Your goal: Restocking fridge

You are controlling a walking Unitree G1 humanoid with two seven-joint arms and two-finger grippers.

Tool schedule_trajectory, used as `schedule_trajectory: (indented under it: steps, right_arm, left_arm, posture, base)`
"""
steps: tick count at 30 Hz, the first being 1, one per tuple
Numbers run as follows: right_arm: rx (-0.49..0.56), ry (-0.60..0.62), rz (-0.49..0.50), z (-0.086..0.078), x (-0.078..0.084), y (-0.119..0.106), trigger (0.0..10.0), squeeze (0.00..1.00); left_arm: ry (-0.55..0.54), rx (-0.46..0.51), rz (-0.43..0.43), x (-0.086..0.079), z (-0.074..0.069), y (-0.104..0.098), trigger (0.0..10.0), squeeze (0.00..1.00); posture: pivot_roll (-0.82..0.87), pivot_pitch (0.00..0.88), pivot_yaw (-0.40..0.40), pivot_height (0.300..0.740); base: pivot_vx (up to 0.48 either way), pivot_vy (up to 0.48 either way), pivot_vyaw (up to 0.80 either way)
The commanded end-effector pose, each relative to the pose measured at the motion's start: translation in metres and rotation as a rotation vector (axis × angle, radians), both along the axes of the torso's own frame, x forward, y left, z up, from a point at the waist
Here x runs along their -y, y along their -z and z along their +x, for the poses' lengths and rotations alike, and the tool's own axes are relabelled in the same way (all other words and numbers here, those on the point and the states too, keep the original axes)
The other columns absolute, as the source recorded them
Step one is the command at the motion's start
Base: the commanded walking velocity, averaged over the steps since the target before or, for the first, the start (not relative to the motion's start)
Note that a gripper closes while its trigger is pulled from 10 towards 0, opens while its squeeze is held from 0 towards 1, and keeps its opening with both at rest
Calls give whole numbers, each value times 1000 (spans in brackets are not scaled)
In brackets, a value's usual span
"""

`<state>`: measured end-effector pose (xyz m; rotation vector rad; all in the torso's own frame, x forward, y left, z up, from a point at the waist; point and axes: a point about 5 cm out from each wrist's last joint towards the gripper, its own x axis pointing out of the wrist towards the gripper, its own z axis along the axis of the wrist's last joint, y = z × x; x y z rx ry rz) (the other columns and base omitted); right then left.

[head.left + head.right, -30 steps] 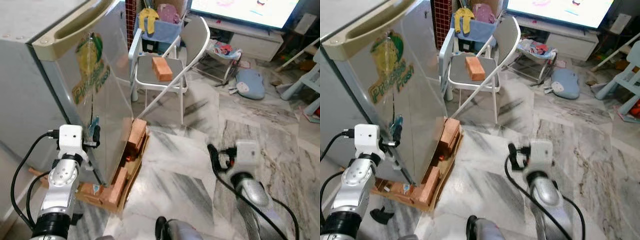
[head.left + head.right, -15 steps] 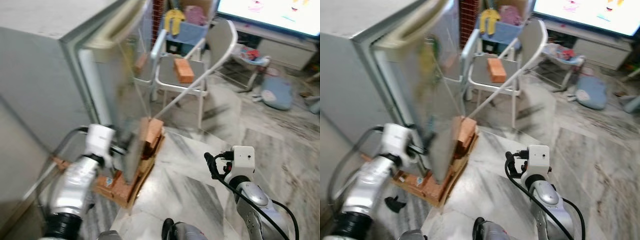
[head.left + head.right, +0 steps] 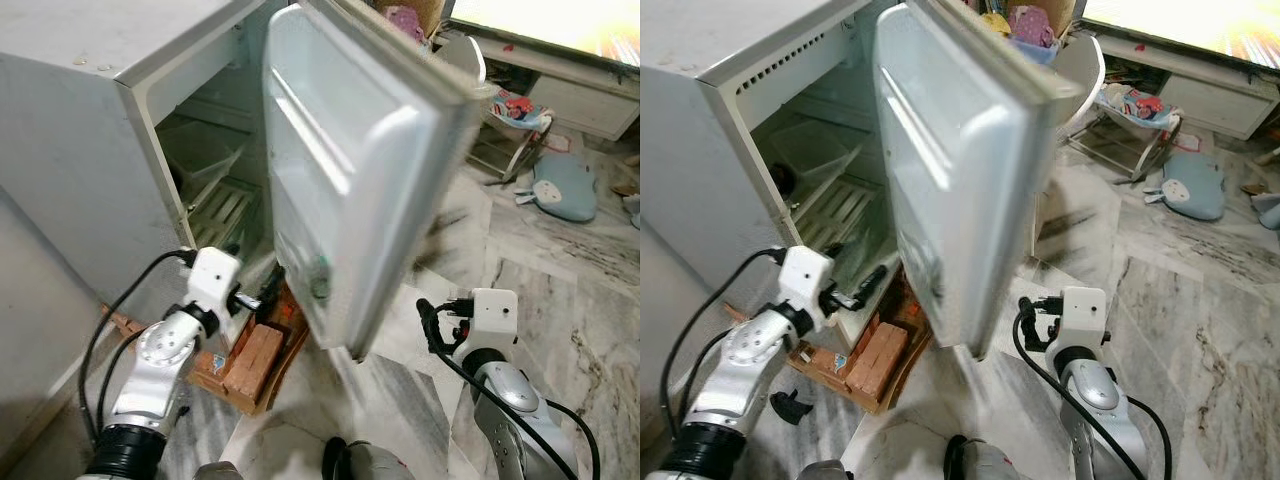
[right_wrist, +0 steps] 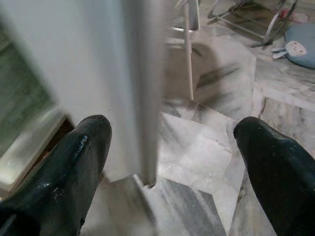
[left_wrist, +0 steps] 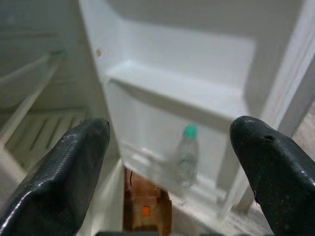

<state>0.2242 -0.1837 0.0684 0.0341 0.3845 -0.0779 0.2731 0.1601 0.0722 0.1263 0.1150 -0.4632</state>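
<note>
The grey fridge (image 3: 90,120) stands with its door (image 3: 350,170) swung wide, the white inner side facing me. A small clear bottle with a green cap (image 5: 186,157) stands on the door's bottom shelf. Inside are a white slatted shelf (image 3: 225,205) and a clear tray (image 3: 815,150). My left gripper (image 3: 262,292) is open, low at the fridge's opening and pointing at the door's inner side. My right gripper (image 3: 428,318) is open by the door's bottom outer corner, and the door's edge (image 4: 142,98) shows between its fingers (image 4: 74,167).
Bricks on a wooden board (image 3: 255,355) lie under the fridge's front. A white folding chair (image 3: 1085,70) stands behind the door. A baby bouncer (image 3: 1130,105), a blue cushion (image 3: 565,185) and a TV stand (image 3: 560,80) are at the back right. The floor is marble (image 3: 560,290).
The fridge door has swung from shut to wide open. My left gripper moved from the door's edge to the opening. The camera has shifted too.
</note>
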Motion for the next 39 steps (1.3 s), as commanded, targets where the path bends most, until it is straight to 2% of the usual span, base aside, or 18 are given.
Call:
schedule_trajectory:
  steps: [1, 9, 13, 14, 15, 17, 19, 24, 29, 34, 39]
  right_arm:
    - [27, 23, -11, 2, 4, -6, 10000, 0]
    - [46, -5, -1, 13, -3, -8, 10000, 0]
    - [56, -66, -12, 18, -9, -8, 10000, 0]
    - [56, -66, -12, 18, -9, -8, 10000, 0]
    - [65, -121, -14, 22, -15, -8, 10000, 0]
    - [68, -138, -16, 24, -16, -9, 10000, 0]
    - [104, -204, -35, 31, -22, -15, 10000, 0]
    - [113, -253, -36, 39, -27, -19, 10000, 0]
    - [91, -333, 23, 39, -35, -17, 10000, 0]
    - [91, -407, -119, 37, -32, -12, 10000, 0]
    - [81, -371, -115, 34, -28, -6, 10000, 0]
  left_arm:
    - [-11, 4, 1, -1, -2, -1, 10000, 0]
    - [-63, -15, 33, -12, -12, 10, 10000, 0]
    - [-102, -38, 57, -25, -19, 16, 10000, 0]
    - [-102, -38, 57, -25, -19, 16, 10000, 0]
    - [-134, -25, 72, -35, -22, 16, 10000, 0]
    - [-145, -19, 75, -37, -22, 15, 10000, 0]
    - [-194, -17, 93, -49, -22, 12, 10000, 0]
    - [-235, -12, 104, -60, -25, 7, 10000, 0]
    - [-226, -15, 112, -63, -31, 8, 10000, 0]
    - [-207, -62, 86, -58, -39, 19, 10000, 0]
    - [-199, -73, 84, -57, -43, 23, 10000, 0]
  posture:
    - [108, 22, -70, 740]
    - [120, 8, -82, 740]
    - [135, 3, -88, 740]
    - [135, 3, -88, 740]
    - [147, 7, -82, 740]
    - [149, 8, -81, 740]
    - [164, 20, -75, 740]
    - [178, 31, -77, 740]
    - [167, 29, -71, 740]
    - [151, 0, -52, 740]
    - [134, 0, -59, 740]
  base:
    - [0, -435, 0]
    - [0, -452, 0]
    - [0, -469, 0]
    - [0, -469, 0]
    - [0, -450, 0]
    - [0, -450, 0]
    - [0, -431, 0]
    - [48, -425, 0]
    - [303, -367, 0]
    - [347, -326, 0]
    - [422, 0, 0]
